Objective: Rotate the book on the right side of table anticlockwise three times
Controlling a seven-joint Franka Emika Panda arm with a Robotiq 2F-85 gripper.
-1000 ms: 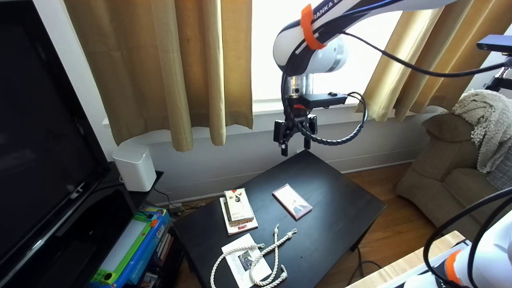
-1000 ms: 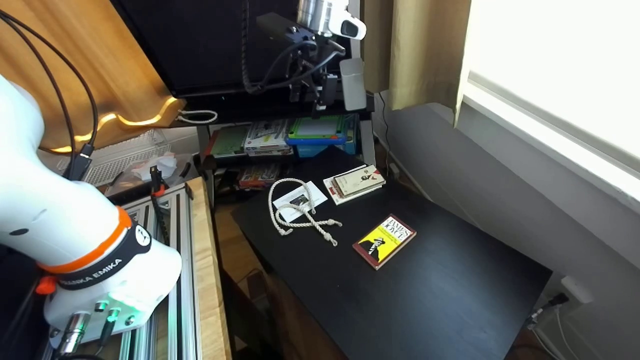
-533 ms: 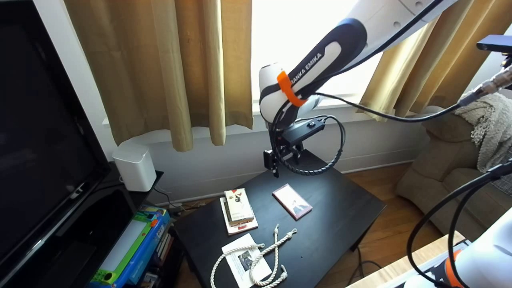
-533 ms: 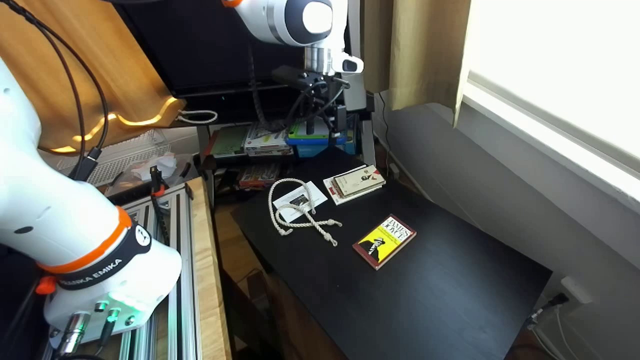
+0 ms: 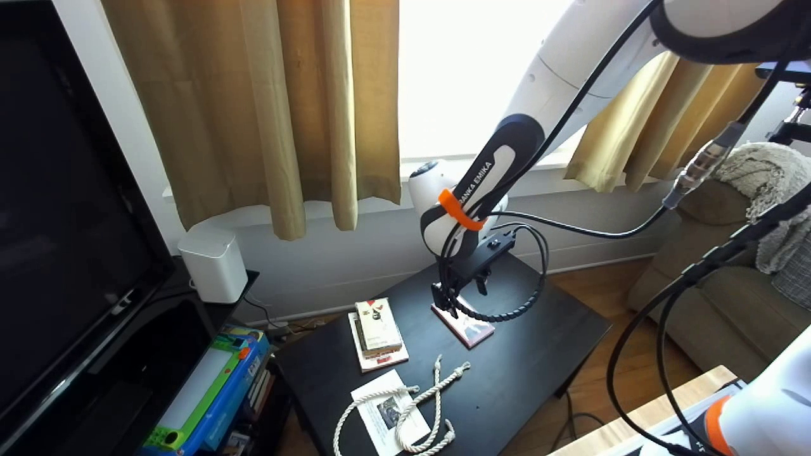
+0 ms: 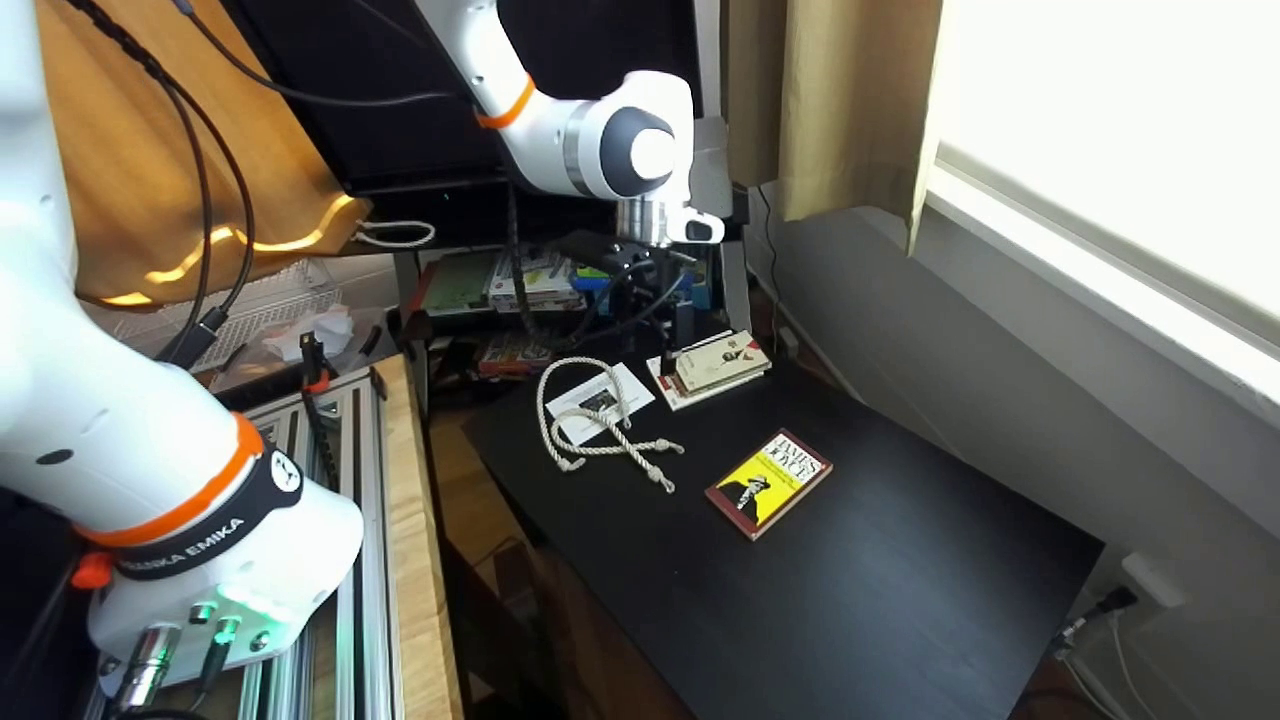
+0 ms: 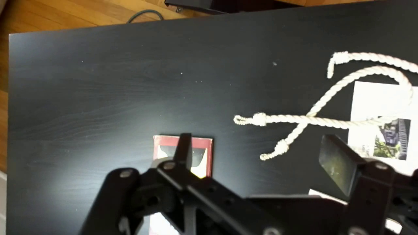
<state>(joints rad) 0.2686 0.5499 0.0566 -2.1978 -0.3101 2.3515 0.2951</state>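
The book [image 5: 474, 332] lies flat and apart from the other items on the black table [image 5: 532, 361]. In an exterior view [image 6: 770, 482] its cover is yellow and white with a red-brown border; in the other picture it looks pale from glare. My gripper [image 5: 469, 300] is in the air above the table, open and empty, partly covering the book from there. It also shows, dark and partly hidden by cables, in an exterior view [image 6: 652, 350]. In the wrist view the fingers [image 7: 258, 147] are wide apart; the left finger overlaps the book [image 7: 201, 153], hiding much of it.
A small stack of books [image 5: 380, 329] lies beside the book. A white rope [image 5: 437, 399] lies over a printed sheet [image 5: 380, 418]; both show in the wrist view [image 7: 329, 122]. A white box [image 5: 214, 266] stands by the television. Wall and curtains [image 5: 285, 126] border the table.
The arm and gripper have come down from high above to nearer the tabletop, with the gripper still open. The book, stack, rope and sheet have not moved.
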